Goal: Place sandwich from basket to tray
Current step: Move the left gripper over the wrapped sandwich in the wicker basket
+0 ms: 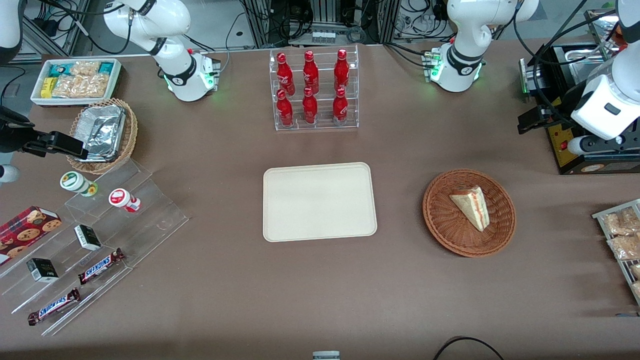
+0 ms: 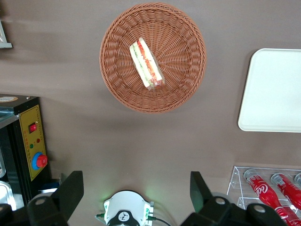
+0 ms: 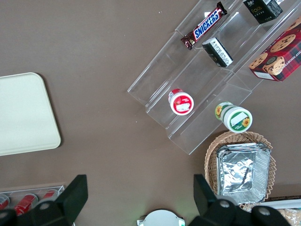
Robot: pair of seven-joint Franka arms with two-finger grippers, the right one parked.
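Sandwich lies in the basket; the tray is bare; the pincer is high at the right edge of the front view.

In the front view the sandwich point(image 1: 470, 206) lies inside the round brown basket point(image 1: 440, 220), at the right of the middle of the frame, with its coloured filling edge turned up. The cream tray point(image 1: 320, 201) sits in the centre of the brown surface point(image 1: 320, 295), apart from the basket, with nothing on it. The rack of red bottles point(image 1: 314, 90) stands above the tray in the frame. The left arm's pincer point(image 2: 136, 193) hangs well above the surface, away from the basket, with its two fingers point(image 2: 71, 188) wide apart and nothing between them.
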